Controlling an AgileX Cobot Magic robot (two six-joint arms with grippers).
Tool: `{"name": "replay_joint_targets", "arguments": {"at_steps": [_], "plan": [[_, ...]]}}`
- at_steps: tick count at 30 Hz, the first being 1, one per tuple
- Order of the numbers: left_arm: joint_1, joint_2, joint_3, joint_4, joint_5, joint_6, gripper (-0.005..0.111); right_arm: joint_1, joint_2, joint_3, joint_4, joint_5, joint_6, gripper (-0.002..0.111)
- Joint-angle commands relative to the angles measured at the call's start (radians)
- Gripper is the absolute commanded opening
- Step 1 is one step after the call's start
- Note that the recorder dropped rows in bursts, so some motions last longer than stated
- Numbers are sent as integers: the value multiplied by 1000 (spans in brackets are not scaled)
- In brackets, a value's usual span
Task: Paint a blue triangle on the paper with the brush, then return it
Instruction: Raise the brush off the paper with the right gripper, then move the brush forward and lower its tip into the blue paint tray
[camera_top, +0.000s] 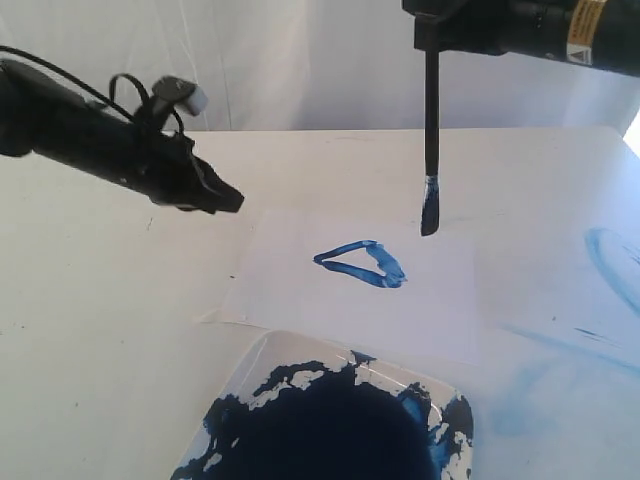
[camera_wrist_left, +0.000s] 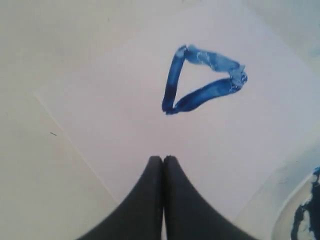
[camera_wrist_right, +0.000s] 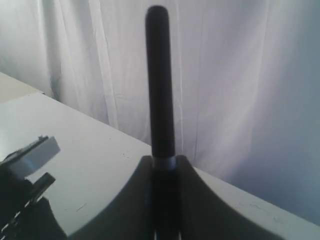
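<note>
Right end effector (camera_top: 432, 44): clamped on the brush (camera_top: 431, 140), held upright, wet tip apparently well above the paper (camera_top: 290, 295) beside the finished blue triangle (camera_top: 362, 263). Left end effector (camera_top: 228, 198): jaws together, empty, over the paper's edge. You should lift straight before carrying, probably toward the paint tray (camera_top: 262, 346), avoiding drips on the triangle.

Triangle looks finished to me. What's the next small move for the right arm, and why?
Probably carry the brush toward the paint tray to return it: the blue triangle is closed on the paper, and the bristle tip looks lifted off the sheet.
</note>
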Motion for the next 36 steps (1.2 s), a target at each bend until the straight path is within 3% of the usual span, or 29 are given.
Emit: {"name": "replay_joint_targets", "arguments": {"at_steps": [1, 6, 11, 16, 19, 25, 36], "plan": [[23, -150, -3, 72, 106, -105, 0, -1, -118, 49, -177, 11, 247, 0], [35, -432, -3, 79, 367, -147, 0, -1, -312, 194, -228, 11, 399, 0], [35, -732, 22, 165, 387, -322, 0, -1, -474, 330, -223, 45, 618, 0], [35, -1091, 307, 276, 439, -409, 0, -1, -531, 453, -227, 52, 881, 0], [35, -1258, 507, 281, 417, -404, 0, -1, -531, 487, -231, -19, 903, 0], [35, -1347, 681, 303, 379, -404, 0, -1, -531, 495, -254, -30, 903, 0], [35, -1347, 818, 306, 314, -402, 0, -1, -451, 495, -176, 18, 961, 0]]}}
